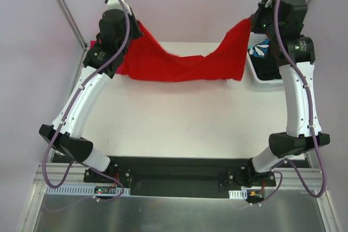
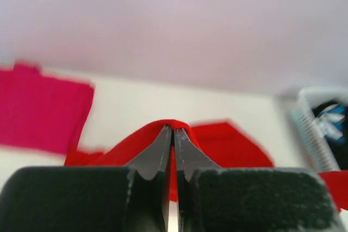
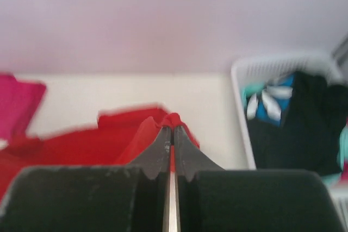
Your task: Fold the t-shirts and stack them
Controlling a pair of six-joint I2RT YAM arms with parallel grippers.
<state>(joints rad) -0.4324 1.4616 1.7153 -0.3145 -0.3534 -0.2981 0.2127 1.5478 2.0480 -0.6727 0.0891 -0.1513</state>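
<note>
Red t-shirt [image 1: 179, 66] hangs stretched across the upper centre of my top view, sagging mid-span over the table [image 1: 174, 123]. I have the left gripper [image 2: 173, 130] clenched on its upper-left edge, right gripper [image 3: 173, 129] clamped on the upper-right edge. Magenta shirt [image 2: 38, 107] lies at frame left; white basket [image 3: 240, 107] holding a black garment [image 3: 293, 129] sits right.

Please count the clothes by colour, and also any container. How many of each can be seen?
red shirt: 1
pink shirt: 1
black garment: 1
teal-and-white patterned garment: 1
white basket: 1
Total: 5 (4 clothes and 1 basket). More clothes may be hidden inside the basket.
</note>
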